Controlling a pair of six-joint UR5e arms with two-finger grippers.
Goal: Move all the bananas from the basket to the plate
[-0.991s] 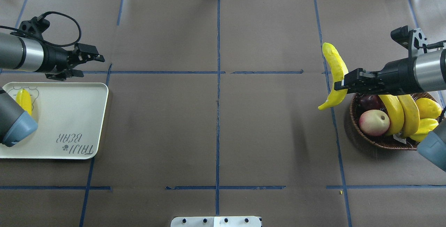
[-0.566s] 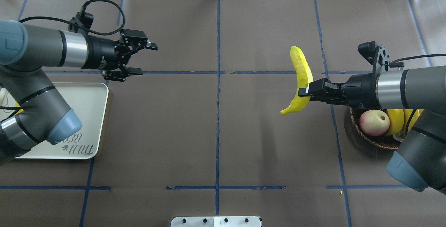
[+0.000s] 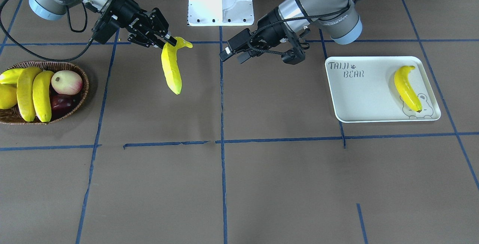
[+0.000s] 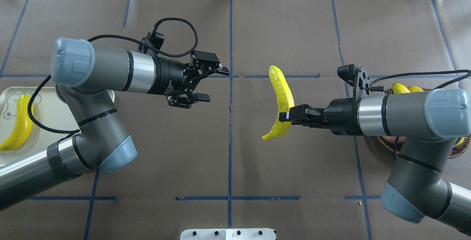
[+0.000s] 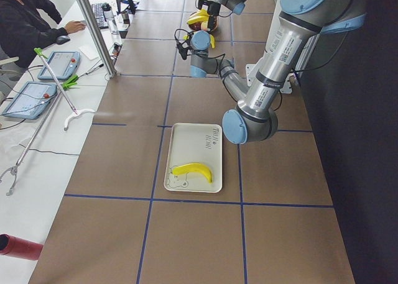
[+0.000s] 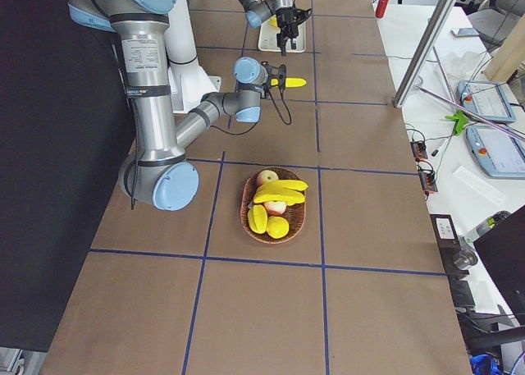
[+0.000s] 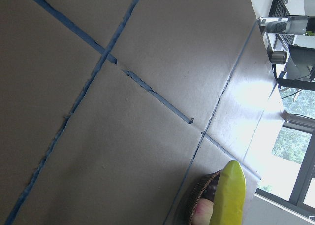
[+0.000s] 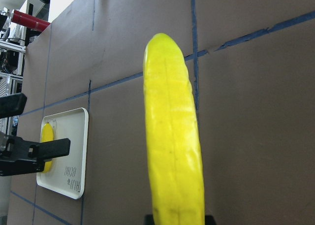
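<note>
Presently, the right gripper [image 4: 285, 116] was clamped on one banana [image 4: 281, 92] near its end, holding it above the table [image 4: 184, 159] near the middle. The left gripper [image 4: 215, 85] stood opposite, spread wide and empty. Another banana [image 3: 406, 88] lay on the plate [image 3: 359, 98]; two more bananas [image 3: 26, 94] lay in the basket [image 3: 84, 87].

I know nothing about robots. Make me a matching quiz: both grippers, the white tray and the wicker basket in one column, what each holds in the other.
1. left gripper
2. right gripper
3. flat white rectangular tray
4. brown woven wicker basket

A. lone yellow banana lying in it
B. open, empty
C. two yellow bananas among other fruit
D. shut on the lifted yellow banana

Pairs: 1-B, 2-D, 3-A, 4-C
</note>
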